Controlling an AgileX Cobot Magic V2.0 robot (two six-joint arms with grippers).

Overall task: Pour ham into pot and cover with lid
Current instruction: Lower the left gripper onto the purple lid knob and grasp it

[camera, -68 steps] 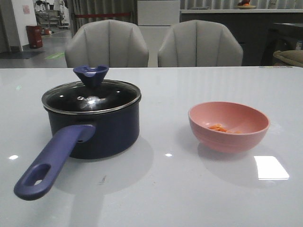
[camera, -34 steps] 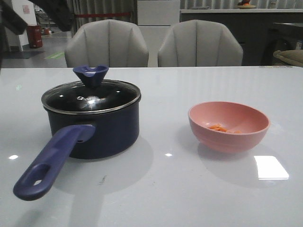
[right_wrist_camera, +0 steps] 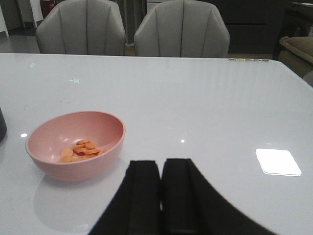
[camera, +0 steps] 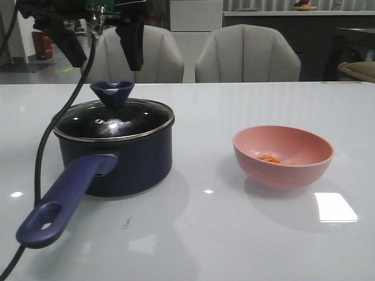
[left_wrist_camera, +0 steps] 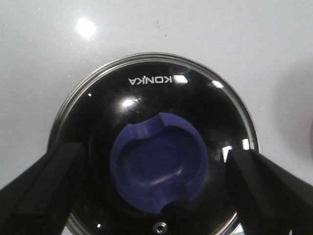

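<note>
The dark navy pot (camera: pixel 132 161) stands on the left of the table, its long blue-purple handle (camera: pixel 64 199) pointing toward me. The glass lid (camera: pixel 114 120) rests on it, closed, with its navy knob (camera: pixel 112 92) up. My left gripper (camera: pixel 101 50) hangs open just above the knob, empty. In the left wrist view the knob (left_wrist_camera: pixel 159 169) lies between the spread fingers (left_wrist_camera: pixel 44 196). The ham lies in the pink bowl (camera: pixel 283 170) on the right. My right gripper (right_wrist_camera: pixel 161 166) is shut and empty, near the bowl (right_wrist_camera: pixel 63 171) holding the ham (right_wrist_camera: pixel 80 149).
Two grey chairs (camera: pixel 246 55) stand behind the table's far edge. The left arm's black cable (camera: pixel 44 140) droops down past the pot's left side to the front edge. Bare white tabletop (camera: pixel 205 234) lies between pot and bowl.
My left arm has come into the front view from the upper left and now hangs open over the lid's knob. Pot, lid and bowl have not moved.
</note>
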